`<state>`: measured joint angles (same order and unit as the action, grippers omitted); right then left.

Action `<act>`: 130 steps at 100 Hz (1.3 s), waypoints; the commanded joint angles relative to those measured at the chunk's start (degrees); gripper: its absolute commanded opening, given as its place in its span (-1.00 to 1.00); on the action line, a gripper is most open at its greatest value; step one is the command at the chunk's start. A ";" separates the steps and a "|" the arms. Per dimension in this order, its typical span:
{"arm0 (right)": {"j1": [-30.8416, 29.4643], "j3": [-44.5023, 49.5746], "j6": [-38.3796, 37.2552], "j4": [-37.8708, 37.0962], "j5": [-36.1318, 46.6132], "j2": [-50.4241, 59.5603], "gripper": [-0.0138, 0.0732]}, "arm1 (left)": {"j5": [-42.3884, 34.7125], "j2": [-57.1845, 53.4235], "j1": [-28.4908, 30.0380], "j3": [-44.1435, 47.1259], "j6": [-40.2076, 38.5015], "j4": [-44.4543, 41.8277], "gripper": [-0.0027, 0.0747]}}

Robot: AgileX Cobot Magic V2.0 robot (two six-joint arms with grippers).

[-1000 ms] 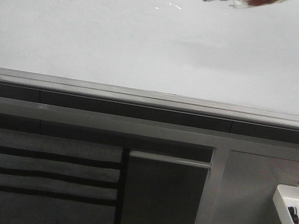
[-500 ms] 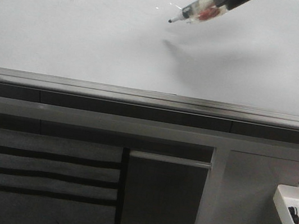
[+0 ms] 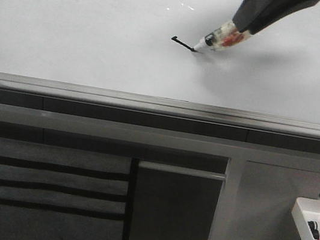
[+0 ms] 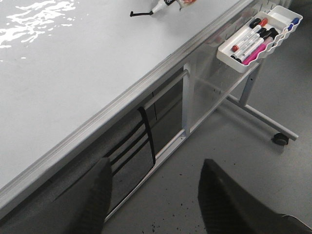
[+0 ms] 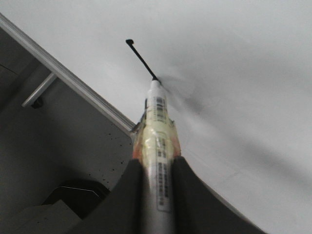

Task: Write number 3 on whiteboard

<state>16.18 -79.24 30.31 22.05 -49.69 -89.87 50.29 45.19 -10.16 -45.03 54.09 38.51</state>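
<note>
The whiteboard point(image 3: 89, 29) fills the upper front view, glossy white with a grey ledge point(image 3: 150, 103) along its lower edge. My right gripper point(image 3: 258, 20) is shut on a marker point(image 3: 220, 39) wrapped in clear tape, its tip touching the board. A short black stroke point(image 3: 183, 43) runs left from the tip; no whole number 3 shows. The right wrist view shows the marker point(image 5: 158, 141) between my fingers and the stroke point(image 5: 140, 58). My left gripper point(image 4: 153, 195) is open and empty, off the board's edge above the floor. The stroke also shows in the left wrist view point(image 4: 139, 13).
A white tray point(image 4: 258, 36) with several markers hangs on the pegboard panel point(image 3: 271, 223) below the board at the right; it also shows in the front view point(image 3: 315, 230). A dark fabric pocket point(image 3: 40, 186) and the stand's legs with a castor point(image 4: 280, 139) sit below.
The right gripper came down and left from the top edge with the marker. Its tip met the board and drew a short black stroke, moving rightward.
</note>
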 commanded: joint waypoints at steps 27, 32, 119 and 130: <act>2.01 -2.11 -1.35 -0.35 8.07 -0.88 -0.72 | -2.75 -0.36 0.12 -1.52 -0.63 2.90 0.03; 0.82 -2.41 -1.48 -0.35 5.44 -0.31 -0.72 | -2.75 -0.36 0.12 -1.52 -0.63 2.90 0.03; 6.01 9.38 26.49 23.73 -1.09 15.09 -0.72 | -2.75 -0.36 0.12 -1.52 -0.63 2.90 0.02; 6.01 16.36 27.76 23.73 0.78 21.89 -0.72 | -2.75 -0.36 0.12 -1.52 -0.63 2.90 0.02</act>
<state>22.20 -66.40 55.30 42.78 -52.29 -74.40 50.21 45.09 -10.16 -45.03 54.09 38.51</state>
